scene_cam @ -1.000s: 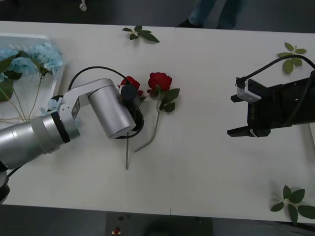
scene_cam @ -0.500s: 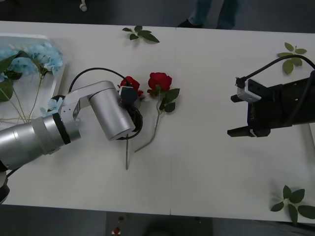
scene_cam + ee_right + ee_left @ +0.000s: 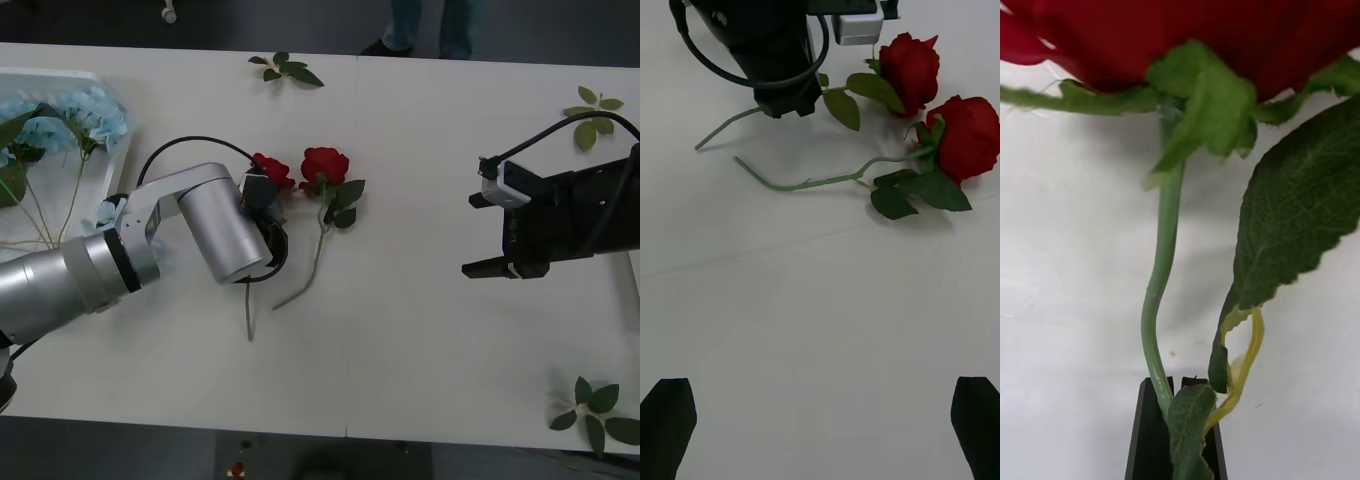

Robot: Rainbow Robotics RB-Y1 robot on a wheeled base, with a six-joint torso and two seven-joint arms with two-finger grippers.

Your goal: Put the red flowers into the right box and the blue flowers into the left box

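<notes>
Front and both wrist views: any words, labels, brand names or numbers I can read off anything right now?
None. No legible text on the left gripper shut on a red rose, the right gripper, the other red rose, the left box or the table.

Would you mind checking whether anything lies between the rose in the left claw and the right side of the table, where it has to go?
Yes: the second rose lies just beside the held rose on that side, and the right claw hangs farther along.

Table [image 3: 420, 300] smooth matt white; left arm [image 3: 60, 285] brushed metal; rose leaf [image 3: 1300, 202] veined, probably cloth
</notes>
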